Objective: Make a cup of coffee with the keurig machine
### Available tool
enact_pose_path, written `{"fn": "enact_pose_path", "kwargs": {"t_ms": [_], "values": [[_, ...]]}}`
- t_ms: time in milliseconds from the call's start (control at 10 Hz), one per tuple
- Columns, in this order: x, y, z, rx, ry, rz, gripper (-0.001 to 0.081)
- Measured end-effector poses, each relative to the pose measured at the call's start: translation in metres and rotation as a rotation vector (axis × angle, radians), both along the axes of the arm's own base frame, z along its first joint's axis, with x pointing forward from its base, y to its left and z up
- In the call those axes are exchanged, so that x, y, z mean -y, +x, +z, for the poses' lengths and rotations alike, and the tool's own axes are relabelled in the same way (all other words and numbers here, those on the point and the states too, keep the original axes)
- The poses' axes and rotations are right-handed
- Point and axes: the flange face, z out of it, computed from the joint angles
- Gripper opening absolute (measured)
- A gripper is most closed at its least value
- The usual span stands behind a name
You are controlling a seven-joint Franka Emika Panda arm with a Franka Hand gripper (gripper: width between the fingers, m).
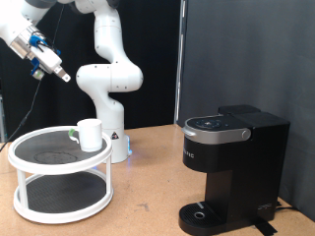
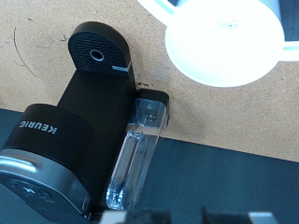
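The keurig machine (image 1: 231,167) stands on the tabletop (image 1: 148,202) at the exterior view's right, its lid down and its round drip base bare. You'll find the cup (image 1: 90,134) well apart from it, on the top tier of the white two-tier stand (image 1: 59,177) at the exterior view's left. Your pincer (image 1: 61,75) hangs high in the exterior view's top left corner, above the stand, with nothing in it; how far it is open, if at all, you cannot tell here. The wrist view looks down on the machine and its clear water tank (image 2: 138,149).
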Motion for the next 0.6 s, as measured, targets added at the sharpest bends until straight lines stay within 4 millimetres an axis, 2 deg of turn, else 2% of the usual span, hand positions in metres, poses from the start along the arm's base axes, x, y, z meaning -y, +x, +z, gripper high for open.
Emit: {"fn": "enact_pose_path", "kwargs": {"t_ms": [600], "values": [[0.002,0.009,-0.029,-0.07,-0.026,0.028,0.0]]}}
